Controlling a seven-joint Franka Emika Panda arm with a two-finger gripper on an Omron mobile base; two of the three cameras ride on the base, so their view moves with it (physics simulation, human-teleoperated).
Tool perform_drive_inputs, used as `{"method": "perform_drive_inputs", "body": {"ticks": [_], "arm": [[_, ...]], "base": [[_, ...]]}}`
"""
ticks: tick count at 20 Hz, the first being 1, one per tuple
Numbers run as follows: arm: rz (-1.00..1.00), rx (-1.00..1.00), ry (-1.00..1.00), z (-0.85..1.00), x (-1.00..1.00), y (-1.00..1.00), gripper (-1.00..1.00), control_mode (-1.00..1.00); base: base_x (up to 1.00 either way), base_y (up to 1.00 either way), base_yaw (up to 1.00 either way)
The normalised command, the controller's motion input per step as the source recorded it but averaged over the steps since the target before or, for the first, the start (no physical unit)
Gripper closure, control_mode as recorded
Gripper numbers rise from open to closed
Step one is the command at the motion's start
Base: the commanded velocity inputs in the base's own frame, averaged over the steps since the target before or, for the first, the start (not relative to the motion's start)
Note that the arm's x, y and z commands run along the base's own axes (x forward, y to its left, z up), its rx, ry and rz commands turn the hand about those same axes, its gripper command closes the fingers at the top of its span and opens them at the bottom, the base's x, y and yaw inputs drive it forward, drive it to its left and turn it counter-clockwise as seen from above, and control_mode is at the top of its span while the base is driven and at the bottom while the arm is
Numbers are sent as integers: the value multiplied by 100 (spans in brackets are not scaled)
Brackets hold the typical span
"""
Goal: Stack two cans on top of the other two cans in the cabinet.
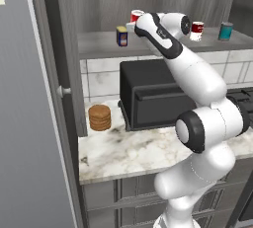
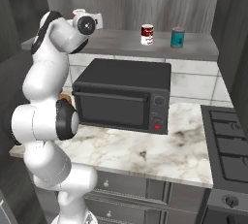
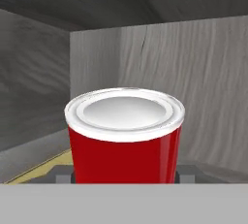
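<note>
My gripper (image 3: pixel 125 173) is shut on the plain red can (image 3: pixel 125 136), which has a pale rim and looms close in the hand view. In the left base view this red can (image 1: pixel 137 15) hangs above the open grey shelf (image 1: pixel 99 47) of the cabinet, up and right of the dark blue can with a yellow label (image 1: pixel 122 36). The red can with a white band (image 1: pixel 197 30) and the teal can (image 1: pixel 226 31) stand further right on the shelf. From the right base view I see the held can (image 2: pixel 78 12), the banded can (image 2: pixel 147 34) and the teal can (image 2: pixel 178 37).
A black microwave-like box (image 2: pixel 123 94) sits on the marble counter (image 1: pixel 133 150) directly under the shelf. A stack of brown discs (image 1: pixel 100 117) stands at the counter's left. A tall grey panel (image 1: pixel 24 123) bounds the left, a stove (image 2: pixel 227 140) the right.
</note>
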Motion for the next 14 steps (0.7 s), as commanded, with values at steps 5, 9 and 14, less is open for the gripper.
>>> {"method": "perform_drive_inputs", "body": {"ticks": [5, 9, 14], "arm": [[0, 0, 0, 35, 1, 17, 100, -100], [0, 0, 1, 23, 0, 17, 100, -100], [0, 0, 0, -14, 1, 31, 100, -100]], "base": [[0, 0, 0], [0, 0, 0], [0, 0, 0]]}}
